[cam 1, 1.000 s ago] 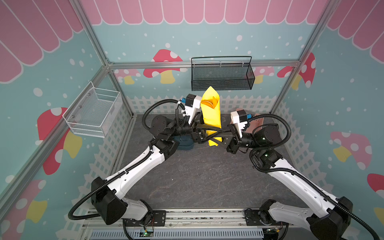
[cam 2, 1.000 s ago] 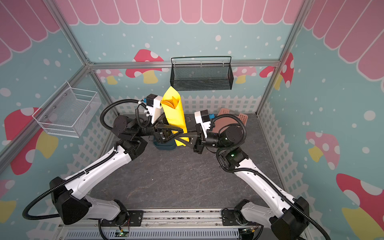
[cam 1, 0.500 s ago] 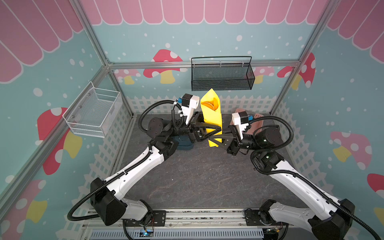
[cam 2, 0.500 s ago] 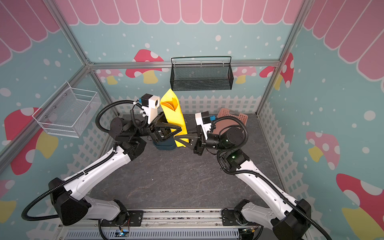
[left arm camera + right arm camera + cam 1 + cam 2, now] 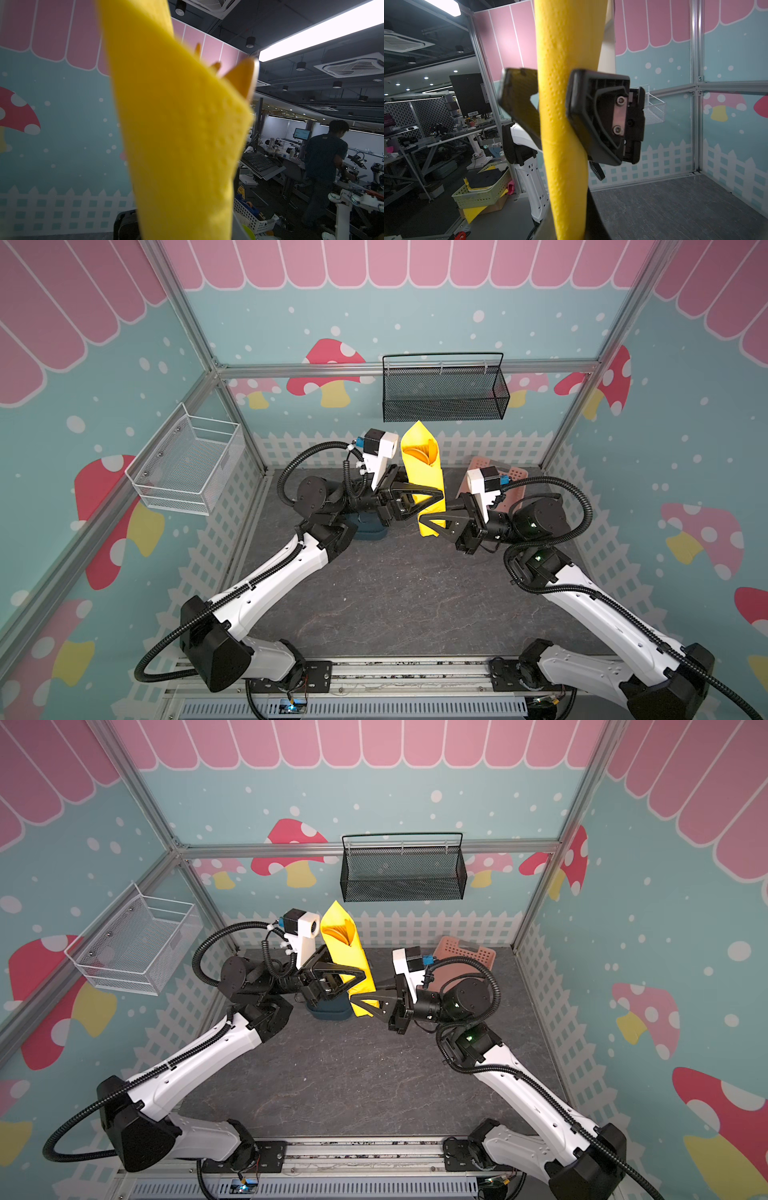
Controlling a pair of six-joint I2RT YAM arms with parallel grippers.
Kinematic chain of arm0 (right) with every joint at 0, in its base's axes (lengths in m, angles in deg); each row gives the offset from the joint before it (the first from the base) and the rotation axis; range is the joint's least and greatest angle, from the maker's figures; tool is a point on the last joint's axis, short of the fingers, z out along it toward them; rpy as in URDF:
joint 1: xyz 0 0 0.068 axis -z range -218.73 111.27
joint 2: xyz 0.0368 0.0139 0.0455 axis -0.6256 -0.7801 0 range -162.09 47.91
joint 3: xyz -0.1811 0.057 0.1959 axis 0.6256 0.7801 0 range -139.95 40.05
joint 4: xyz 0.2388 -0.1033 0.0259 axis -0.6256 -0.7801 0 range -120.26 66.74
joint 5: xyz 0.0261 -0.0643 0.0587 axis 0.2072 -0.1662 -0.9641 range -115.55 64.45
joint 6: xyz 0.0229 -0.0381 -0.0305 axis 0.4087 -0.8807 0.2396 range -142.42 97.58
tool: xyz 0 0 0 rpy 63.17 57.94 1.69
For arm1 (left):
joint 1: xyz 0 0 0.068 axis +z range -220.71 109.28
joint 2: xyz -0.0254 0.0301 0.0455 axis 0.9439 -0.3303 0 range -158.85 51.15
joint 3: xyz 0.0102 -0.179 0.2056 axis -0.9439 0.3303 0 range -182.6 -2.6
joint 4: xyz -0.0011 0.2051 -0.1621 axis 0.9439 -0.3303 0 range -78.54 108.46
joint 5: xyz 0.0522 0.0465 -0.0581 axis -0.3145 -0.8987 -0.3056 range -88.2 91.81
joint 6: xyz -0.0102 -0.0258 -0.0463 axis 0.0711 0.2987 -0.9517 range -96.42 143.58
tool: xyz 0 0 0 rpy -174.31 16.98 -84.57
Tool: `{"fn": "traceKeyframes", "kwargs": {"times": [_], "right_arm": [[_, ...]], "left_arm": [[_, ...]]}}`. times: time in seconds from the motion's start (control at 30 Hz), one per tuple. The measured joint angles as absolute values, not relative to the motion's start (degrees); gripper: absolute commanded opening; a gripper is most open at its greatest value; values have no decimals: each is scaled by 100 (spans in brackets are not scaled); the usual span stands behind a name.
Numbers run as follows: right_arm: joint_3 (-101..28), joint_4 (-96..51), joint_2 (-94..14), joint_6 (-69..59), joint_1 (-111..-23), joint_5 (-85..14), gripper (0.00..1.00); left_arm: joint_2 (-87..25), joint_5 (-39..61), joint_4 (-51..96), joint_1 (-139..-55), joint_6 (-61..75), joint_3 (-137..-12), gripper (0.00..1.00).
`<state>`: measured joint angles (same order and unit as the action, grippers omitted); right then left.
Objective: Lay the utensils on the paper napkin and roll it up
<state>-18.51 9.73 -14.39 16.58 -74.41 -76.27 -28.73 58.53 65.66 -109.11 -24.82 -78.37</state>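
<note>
Clearly the rolling looks done: the napkin (image 5: 424, 479), a soft, dimpled yellow paper tube, is held upright in the air, with the smooth orange plastic utensils (image 5: 419, 452) peeking from its open top. The left gripper (image 5: 432, 497) clamps its middle, pads (image 5: 591, 108) denting the paper, and the right gripper (image 5: 426, 519) pinches its lower end. Next, I judge, the bundle wants laying down gently, without letting the wrap spring loose.

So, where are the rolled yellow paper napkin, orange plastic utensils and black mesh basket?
yellow paper napkin (image 5: 426, 475): a top view, front face.
orange plastic utensils (image 5: 420, 454): a top view, tips inside roll.
black mesh basket (image 5: 442, 400): a top view, front wall.
</note>
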Motion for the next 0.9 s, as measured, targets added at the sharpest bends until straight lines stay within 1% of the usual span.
{"fn": "traceKeyframes", "kwargs": {"times": [0.17,0.57,0.9], "right_arm": [[-1851,907,-1404,1599,-7452,-7594,3],[-1851,752,-1340,1488,-7452,-7500,3],[-1851,669,-1299,1446,-7452,-7411,3]], "left_arm": [[-2724,5792,6255,-10909,-2323,-7800,32],[-2420,5578,5333,-10900,-1673,-7800,32],[-2296,5471,4983,-10865,-1416,-7800,32]]}}
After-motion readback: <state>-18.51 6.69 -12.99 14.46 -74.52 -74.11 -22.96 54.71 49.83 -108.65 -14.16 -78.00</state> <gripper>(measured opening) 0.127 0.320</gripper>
